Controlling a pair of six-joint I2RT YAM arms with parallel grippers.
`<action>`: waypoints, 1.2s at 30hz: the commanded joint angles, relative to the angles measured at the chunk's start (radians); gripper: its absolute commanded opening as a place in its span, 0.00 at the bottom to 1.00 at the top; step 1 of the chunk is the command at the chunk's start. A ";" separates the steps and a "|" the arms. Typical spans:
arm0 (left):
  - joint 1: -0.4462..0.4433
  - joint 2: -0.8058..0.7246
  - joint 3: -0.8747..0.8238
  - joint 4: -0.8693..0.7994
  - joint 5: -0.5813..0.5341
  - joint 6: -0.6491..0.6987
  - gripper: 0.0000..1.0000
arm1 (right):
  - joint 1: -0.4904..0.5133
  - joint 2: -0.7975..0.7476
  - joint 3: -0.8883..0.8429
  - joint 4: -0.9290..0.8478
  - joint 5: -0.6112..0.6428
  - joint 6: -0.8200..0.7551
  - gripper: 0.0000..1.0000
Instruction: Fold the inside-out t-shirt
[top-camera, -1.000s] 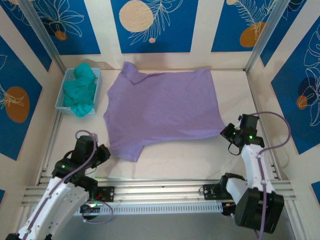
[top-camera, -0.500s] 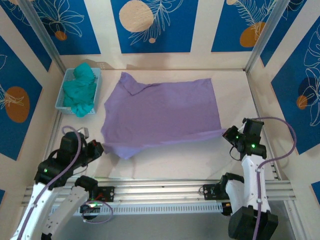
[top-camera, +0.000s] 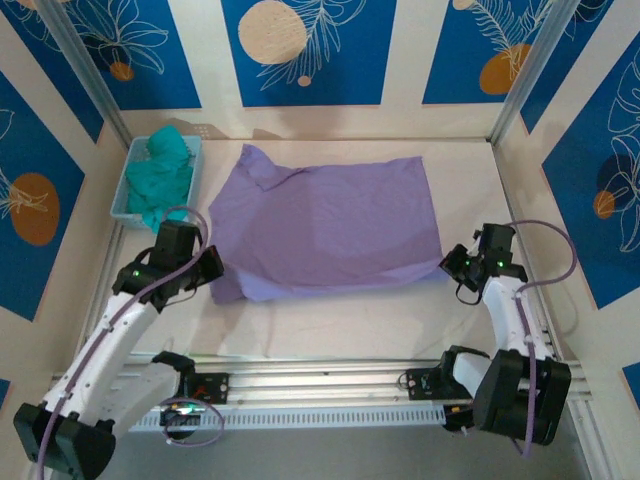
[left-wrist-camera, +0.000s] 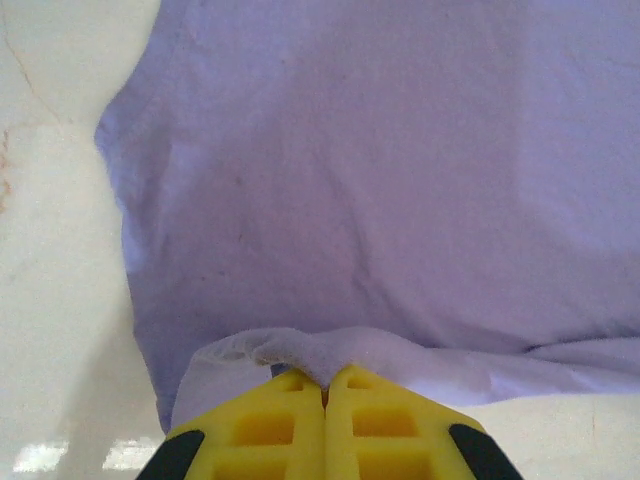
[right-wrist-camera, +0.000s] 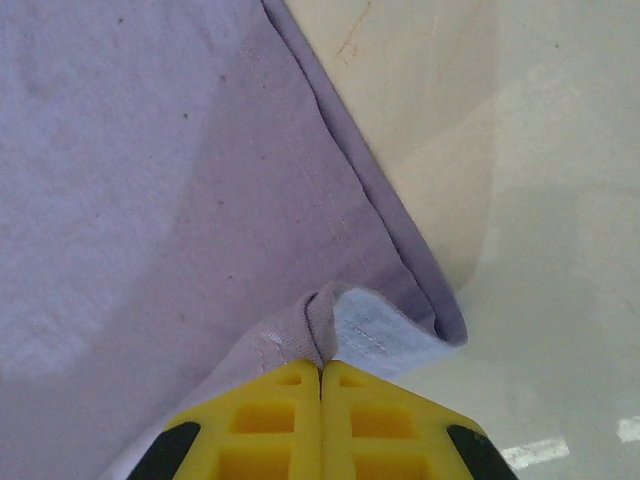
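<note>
The inside-out t-shirt (top-camera: 330, 225) is light purple and lies spread across the middle of the table, its near edge lifted and doubled over. My left gripper (top-camera: 208, 272) is shut on a pinch of the shirt's near-left edge (left-wrist-camera: 300, 352), its yellow fingers (left-wrist-camera: 290, 420) pressed together. My right gripper (top-camera: 452, 266) is shut on the near-right hem corner (right-wrist-camera: 335, 320), which curls up between its yellow fingers (right-wrist-camera: 290, 420). The shirt (right-wrist-camera: 150, 180) stretches away from both grippers toward the back wall.
A light blue basket (top-camera: 131, 165) holding a teal-green garment (top-camera: 160, 180) stands at the back left, just beyond my left arm. Metal frame posts and patterned walls close in the table. Bare tabletop (top-camera: 380, 315) lies between the shirt and the front rail.
The left gripper has carried the shirt's near edge away from the front rail toward the back. The left one moved farthest, up and toward the back wall, doubling the near-left sleeve over the body.
</note>
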 joint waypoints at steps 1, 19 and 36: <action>0.048 0.045 0.047 0.075 0.045 0.072 0.00 | 0.010 0.039 0.050 0.041 0.013 -0.027 0.00; 0.139 0.326 0.180 0.247 0.064 0.114 0.00 | 0.066 0.333 0.215 0.116 0.032 -0.024 0.00; 0.188 0.633 0.271 0.469 -0.055 0.103 0.54 | 0.111 0.627 0.509 0.090 0.080 -0.071 0.37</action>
